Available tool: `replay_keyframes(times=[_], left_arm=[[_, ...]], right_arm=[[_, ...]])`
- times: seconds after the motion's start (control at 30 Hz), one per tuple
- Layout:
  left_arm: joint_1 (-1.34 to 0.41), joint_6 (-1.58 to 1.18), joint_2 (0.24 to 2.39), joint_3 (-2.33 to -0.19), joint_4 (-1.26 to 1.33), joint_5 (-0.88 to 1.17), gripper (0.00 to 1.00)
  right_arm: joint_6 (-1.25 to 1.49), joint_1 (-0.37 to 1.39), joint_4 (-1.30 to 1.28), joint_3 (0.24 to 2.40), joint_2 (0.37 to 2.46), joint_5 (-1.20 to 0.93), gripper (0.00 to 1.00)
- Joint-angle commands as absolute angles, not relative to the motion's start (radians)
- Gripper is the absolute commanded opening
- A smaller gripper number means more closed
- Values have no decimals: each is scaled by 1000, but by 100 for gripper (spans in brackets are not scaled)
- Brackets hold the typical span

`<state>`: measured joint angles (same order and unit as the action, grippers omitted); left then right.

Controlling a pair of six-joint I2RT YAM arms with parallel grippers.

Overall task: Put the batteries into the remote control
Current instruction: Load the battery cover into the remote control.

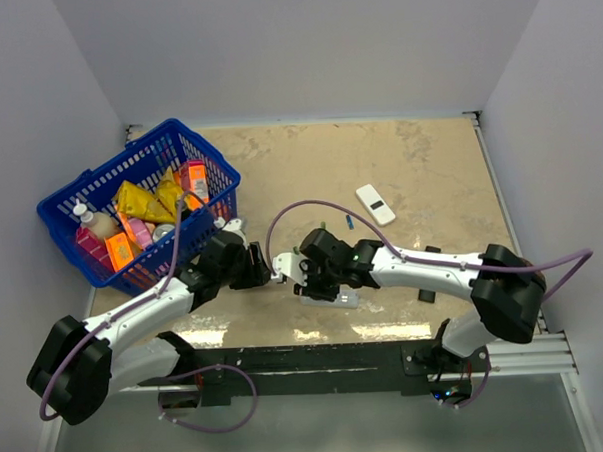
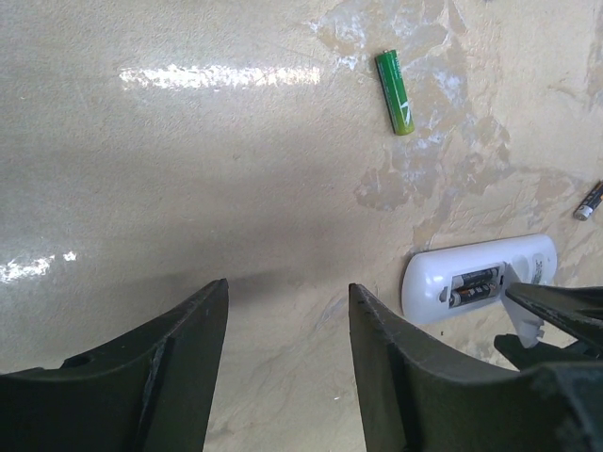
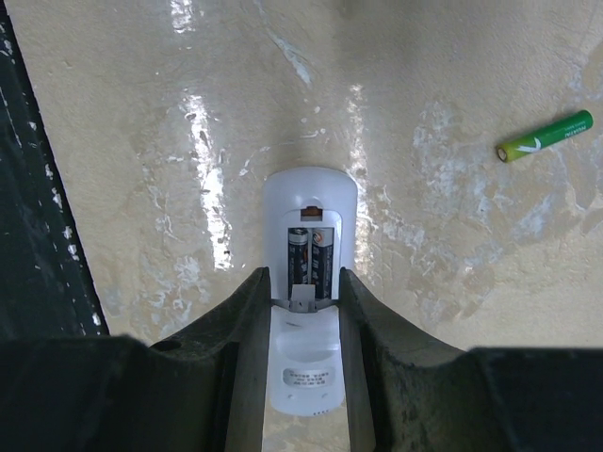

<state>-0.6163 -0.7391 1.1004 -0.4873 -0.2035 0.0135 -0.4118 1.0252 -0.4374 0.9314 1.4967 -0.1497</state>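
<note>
The remote control (image 3: 310, 193) lies back-up on the counter (image 1: 429, 170), near its front edge and between the two arms. Its battery bay is open, with two batteries (image 3: 311, 254) seated side by side inside.

The right pincer (image 3: 301, 282) sits over the remote's lower half, clamped on a white battery cover (image 3: 303, 367) that has a small tab at its upper edge.

The left pincer (image 2: 287, 287) hovers just beside the remote's end. Its fingers are apart, with only bare counter between them.

A loose green battery (image 2: 395, 91) lies on the counter near the remote, and a dark, silver-tipped battery (image 2: 590, 200) lies closer still.

A wider white remote (image 1: 375, 204) lies well behind, with a blue basket (image 1: 90, 185) of packets at the left.
</note>
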Motion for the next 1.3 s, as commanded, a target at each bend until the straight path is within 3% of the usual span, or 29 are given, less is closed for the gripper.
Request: replay_keyframes(times=[0.0,0.6,1.27], left_arm=[[-611,-721,1106,-518,-184,3,58],[-611,-723,1097,-517,-189,3,58],[-612,-715,1091,-517,-198,2,59]], right_arm=[[-431,1045,-443,942,1519,-173,1],[-431,1068,-446,934,1502,-28,1],[-407,1068,-462,930,1539,-130,2]])
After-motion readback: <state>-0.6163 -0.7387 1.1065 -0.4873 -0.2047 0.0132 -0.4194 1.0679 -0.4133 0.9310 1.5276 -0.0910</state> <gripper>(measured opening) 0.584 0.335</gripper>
